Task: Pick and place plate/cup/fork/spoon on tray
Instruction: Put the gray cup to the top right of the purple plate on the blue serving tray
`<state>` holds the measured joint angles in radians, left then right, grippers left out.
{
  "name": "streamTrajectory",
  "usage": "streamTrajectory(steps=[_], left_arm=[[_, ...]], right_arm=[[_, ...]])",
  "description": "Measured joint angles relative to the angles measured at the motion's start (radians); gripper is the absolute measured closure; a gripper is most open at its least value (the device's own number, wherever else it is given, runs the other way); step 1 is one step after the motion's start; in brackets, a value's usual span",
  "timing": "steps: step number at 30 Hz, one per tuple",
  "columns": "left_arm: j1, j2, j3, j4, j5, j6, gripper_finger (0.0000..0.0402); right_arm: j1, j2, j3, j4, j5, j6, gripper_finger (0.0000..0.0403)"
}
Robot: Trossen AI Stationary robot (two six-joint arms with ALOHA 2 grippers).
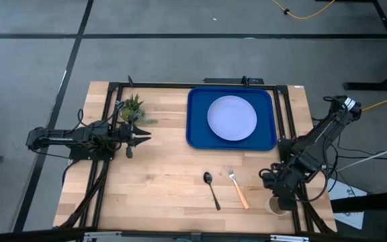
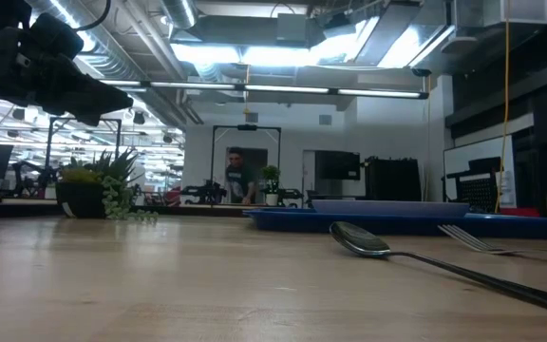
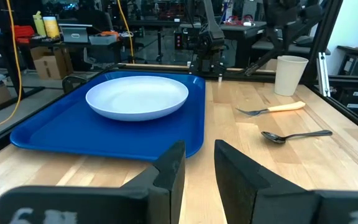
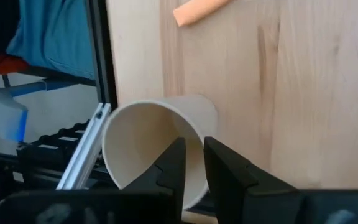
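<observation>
The pale plate lies on the blue tray at the table's far middle; both also show in the left wrist view, plate and tray. The dark spoon and the tan-handled fork lie side by side on the bare wood nearer the front. The beige cup stands upright at the table's near right corner. My right gripper is part open above the cup. My left gripper waits open and empty at the table's left, beside the plant. My right gripper has its two fingers still above the cup's rim, the wall not yet between them. The fingers come from above, slanting down. In the left wrist view the cup's base is on the table.
A small potted plant stands at the far left. Black frame rails run along the table's left, far and right sides. There is bare wood between the tray and the cutlery. A person stands far off in the room.
</observation>
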<state>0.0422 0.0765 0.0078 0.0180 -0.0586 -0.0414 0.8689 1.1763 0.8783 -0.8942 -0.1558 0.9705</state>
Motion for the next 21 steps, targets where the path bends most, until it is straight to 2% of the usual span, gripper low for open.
streamTrajectory(steps=[6, 12, 21], left_arm=[[0.0, 0.0, 0.0, 0.0, 0.0, 0.0, 0.0322], [0.0, 0.0, 0.0, 0.0, 0.0, 0.0, 0.0322], [0.0, 0.0, 0.0, 0.0, 0.0, 0.0, 0.0322]], right_arm=[[0.003, 0.0, 0.0, -0.064, 0.023, -0.011, 0.0338], [0.003, 0.0, 0.0, -0.057, -0.021, -0.038, 0.0338], [0.003, 0.0, 0.0, -0.054, -0.021, -0.082, 0.0338]])
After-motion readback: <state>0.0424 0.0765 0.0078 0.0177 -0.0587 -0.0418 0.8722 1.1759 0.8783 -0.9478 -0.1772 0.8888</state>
